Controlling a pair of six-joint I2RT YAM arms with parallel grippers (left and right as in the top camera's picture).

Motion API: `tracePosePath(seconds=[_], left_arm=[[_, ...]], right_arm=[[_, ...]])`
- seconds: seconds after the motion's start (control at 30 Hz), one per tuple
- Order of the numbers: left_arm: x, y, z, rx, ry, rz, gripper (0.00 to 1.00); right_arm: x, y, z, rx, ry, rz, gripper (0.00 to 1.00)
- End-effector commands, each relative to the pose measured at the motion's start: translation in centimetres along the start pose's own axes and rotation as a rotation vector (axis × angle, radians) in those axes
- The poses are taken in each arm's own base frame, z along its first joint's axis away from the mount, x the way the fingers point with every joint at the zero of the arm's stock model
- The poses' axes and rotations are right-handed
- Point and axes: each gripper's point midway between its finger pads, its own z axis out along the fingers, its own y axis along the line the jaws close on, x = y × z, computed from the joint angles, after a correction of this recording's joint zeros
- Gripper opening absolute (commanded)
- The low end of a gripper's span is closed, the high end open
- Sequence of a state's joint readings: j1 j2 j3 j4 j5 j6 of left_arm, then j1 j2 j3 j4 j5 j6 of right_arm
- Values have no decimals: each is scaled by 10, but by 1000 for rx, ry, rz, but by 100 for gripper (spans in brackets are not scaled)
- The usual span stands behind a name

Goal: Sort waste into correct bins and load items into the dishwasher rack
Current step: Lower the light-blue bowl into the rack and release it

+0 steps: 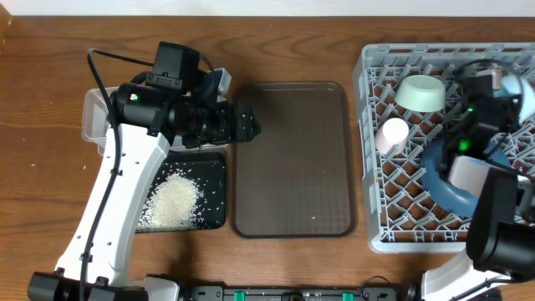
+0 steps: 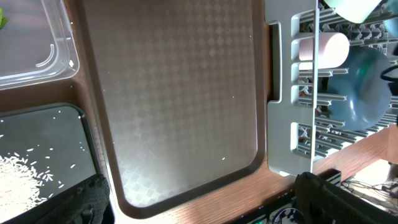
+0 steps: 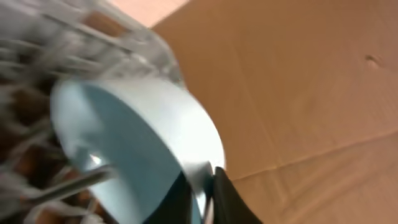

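My right gripper (image 3: 208, 190) is shut on the rim of the small white bowl (image 3: 130, 137) and holds it tilted over the far right of the dishwasher rack (image 1: 372, 209). In the rack are the mint-green bowl (image 1: 420, 92), the pink cup (image 1: 391, 134) and the dark-blue plate (image 1: 447, 188). My left gripper (image 1: 247, 124) is open and empty above the left edge of the brown tray. White rice (image 1: 171, 201) lies in the black tray (image 1: 213, 167). The clear tub (image 2: 37, 56) holds a bit of yellow-green wrapper (image 2: 2, 18). The napkin is hidden.
The flat brown serving tray (image 1: 292, 159) lies between the bins and the rack, with a few specks on it. The left arm covers most of the clear tub in the overhead view. A cardboard-coloured surface fills the right wrist view behind the bowl.
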State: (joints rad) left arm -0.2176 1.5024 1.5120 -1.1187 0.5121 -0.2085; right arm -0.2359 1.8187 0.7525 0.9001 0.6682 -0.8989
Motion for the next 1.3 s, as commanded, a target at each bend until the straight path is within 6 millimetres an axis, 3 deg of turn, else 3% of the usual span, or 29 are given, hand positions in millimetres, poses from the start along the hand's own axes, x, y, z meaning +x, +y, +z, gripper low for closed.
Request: tracePosePath(seconds=[0.0, 0.17, 0.33, 0.37, 0.4, 0.57, 0.67, 0.77, 0.87, 0.97, 1.1, 1.2, 1.27], left_arm=[[1, 3, 1, -11, 3, 3, 98], [1, 3, 1, -11, 3, 3, 98], [1, 4, 1, -11, 3, 2, 98], [1, 4, 1, -11, 3, 2, 98], [1, 4, 1, -11, 3, 2, 98], [1, 4, 1, -11, 3, 2, 98], [1, 3, 1, -11, 3, 3, 98], [1, 4, 1, -11, 3, 2, 98], [1, 4, 1, -11, 3, 2, 98], [1, 4, 1, -11, 3, 2, 98], [1, 4, 1, -11, 3, 2, 98], [1, 3, 1, -11, 3, 3, 98], [1, 4, 1, -11, 3, 2, 98]], right_arm=[[-18, 26, -14, -57, -51, -21, 27], [-38, 39, -30, -77, -96, -26, 59], [-61, 32, -43, -36, -158, 32, 75], [-66, 26, -45, -12, -169, 57, 82], [-70, 21, -48, 9, -179, 81, 99], [-90, -10, -67, 95, -229, 400, 99], [-94, -11, -78, 65, -230, 669, 99], [-109, 18, -94, -78, -241, 667, 99], [-139, 69, -131, -395, -320, 594, 99], [-167, 95, -178, -688, -390, 670, 99], [-194, 101, -237, -1050, -430, 829, 99], [-196, 104, -260, -1230, -367, 918, 99], [-195, 108, -265, -1267, -357, 914, 99]])
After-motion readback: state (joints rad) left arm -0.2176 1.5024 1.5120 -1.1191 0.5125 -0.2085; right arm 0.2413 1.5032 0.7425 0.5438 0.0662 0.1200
